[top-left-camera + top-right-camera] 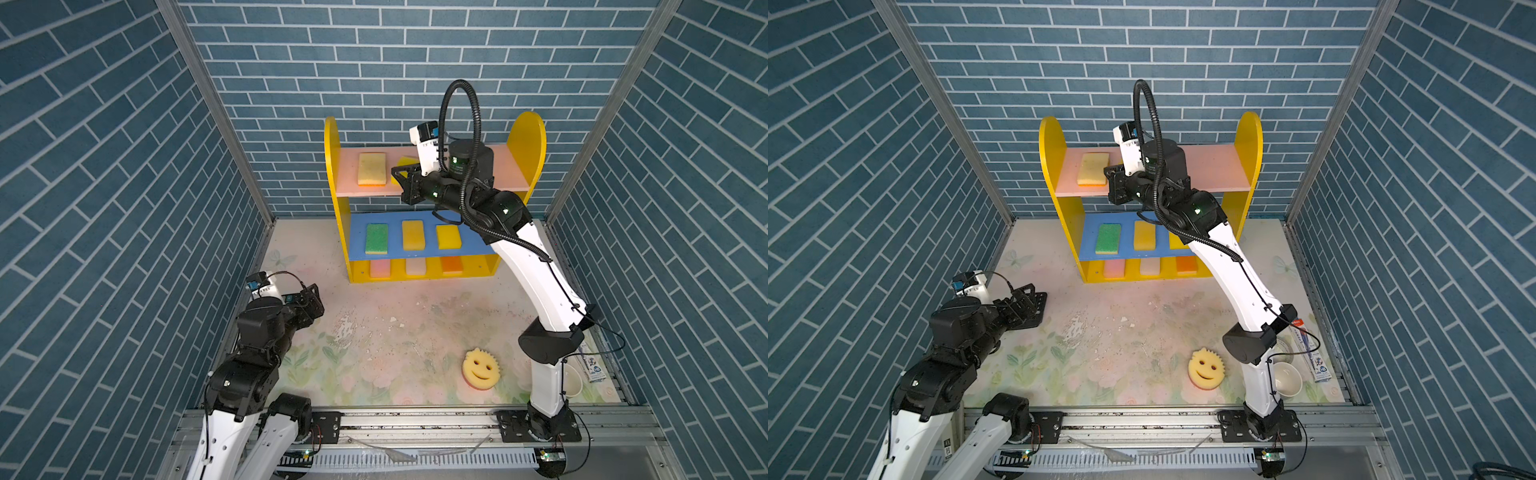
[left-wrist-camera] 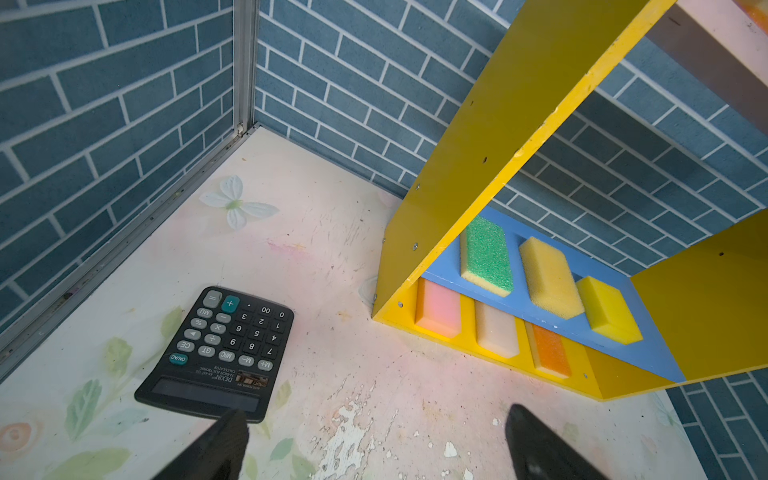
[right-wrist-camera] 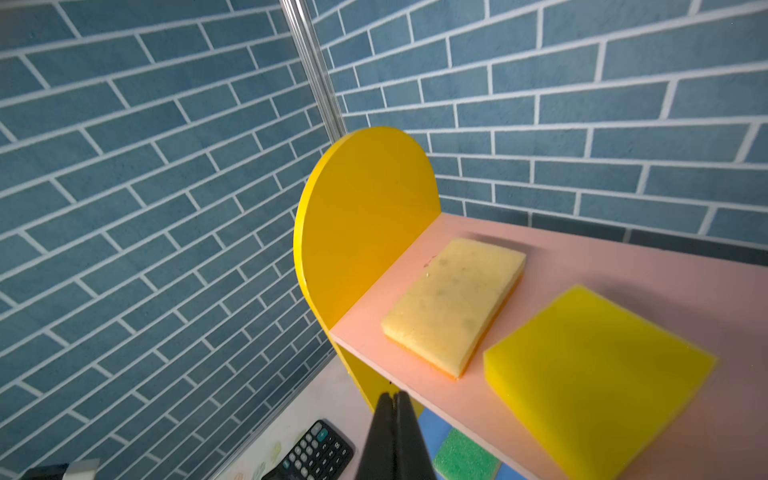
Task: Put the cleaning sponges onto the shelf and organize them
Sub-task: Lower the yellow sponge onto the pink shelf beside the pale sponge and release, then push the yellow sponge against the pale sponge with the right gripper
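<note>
**Since people asked about the booth: eight sponges on the shelf, smiley one out on the table**

While the right claw [image 3: 392, 401] hangs at the front edge of the pink top board, its fingers are pressed flat together with nothing in them.

Room first. Blue brick-pattern walls [image 1: 415, 62] close in three sides, with silver metal posts in the back corners. A metal rail [image 1: 415, 419] runs along the front, where both arms are mounted. The table [image 1: 374, 324] is pale with a faded flower print. It's pretty beat up, scuffed pinkish in the middle with white chips flaking off.

The shelf [image 1: 528, 137] stands against the back wall.
- **Top board:** a tan sponge [image 1: 371, 168], and a bright yellow sponge [image 3: 594, 374] just beside it, lying askew.
- **Blue middle board:** a green sponge [image 1: 376, 238], a yellow-orange sponge [image 1: 412, 235] and a yellow sponge [image 1: 449, 237] in a row.
- **Base:** a pink sponge [image 1: 380, 268], a whitish sponge [image 1: 416, 266] and an orange sponge [image 1: 452, 264].

The smiley sponge [image 1: 481, 368] lies on the table well apart from the shelf, near the right arm's base. The left claw [image 2: 376, 415] hovers well above the table with its fingers spread wide and empty. A black calculator [image 2: 216, 353] sits on the table below.
</note>
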